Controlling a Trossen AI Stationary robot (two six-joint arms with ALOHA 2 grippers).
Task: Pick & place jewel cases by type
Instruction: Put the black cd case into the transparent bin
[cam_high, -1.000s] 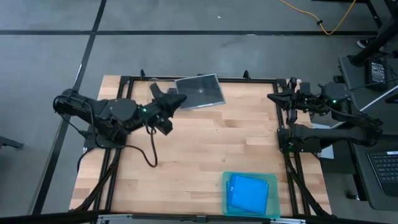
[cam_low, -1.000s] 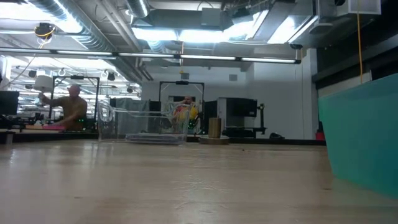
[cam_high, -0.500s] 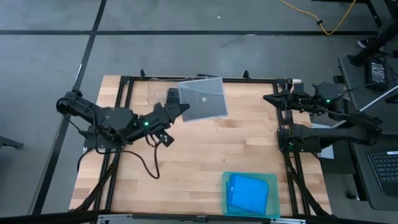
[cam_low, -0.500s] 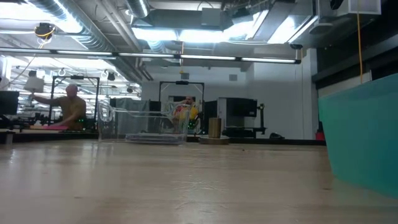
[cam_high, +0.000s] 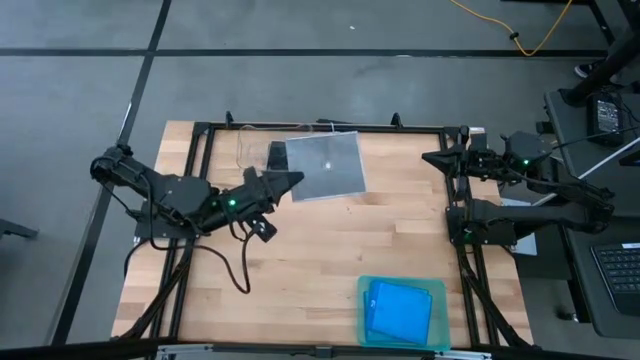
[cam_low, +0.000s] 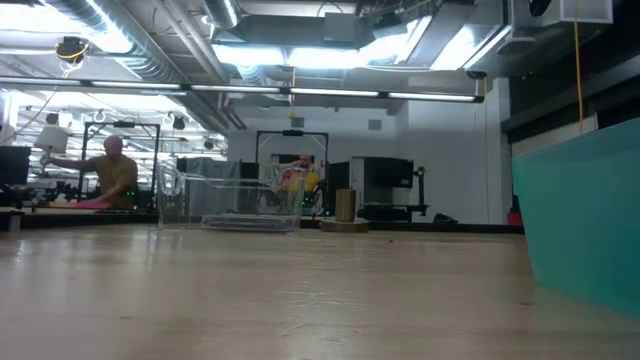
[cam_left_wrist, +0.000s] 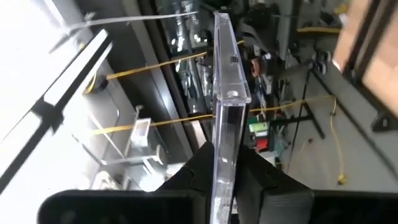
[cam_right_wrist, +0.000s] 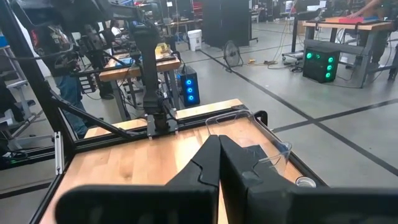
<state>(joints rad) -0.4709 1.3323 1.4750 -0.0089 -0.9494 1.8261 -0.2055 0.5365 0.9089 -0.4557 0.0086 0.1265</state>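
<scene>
Starting at your left gripper (cam_high: 283, 181), you have a grey-black jewel case (cam_high: 325, 166) pinched between the jaws by one edge, so nearly the whole case sticks out ahead of the fingertips, away from the wrist. In the left wrist view the case (cam_left_wrist: 227, 118) shows edge-on, running straight forward from between the two fingers (cam_left_wrist: 186, 180), which means its flat faces lie parallel to the pads and the grip sits at the near edge only. From above, the case shows its broad face to the overhead camera and is held off the table (cam_high: 310, 250); it does not show in the low view. Just beyond the jaws, on the side towards the table's far rim, sits the clear plastic tub (cam_high: 258, 148), partly overlapped by the held case in the overhead view; whether the case is over it or merely beside it you cannot tell. I judge this tub to be the drop for the grey-black type, so the move turns on swinging the projecting case that short way over the tub's opening. Well apart from your jaws, towards the opposite near corner, the teal-green tray (cam_high: 366, 317) holds the blue jewel cases (cam_high: 398, 309). Your right gripper (cam_high: 432, 158) waits with its jaws closed and empty at the table's right edge, much farther from the case than the left.
</scene>
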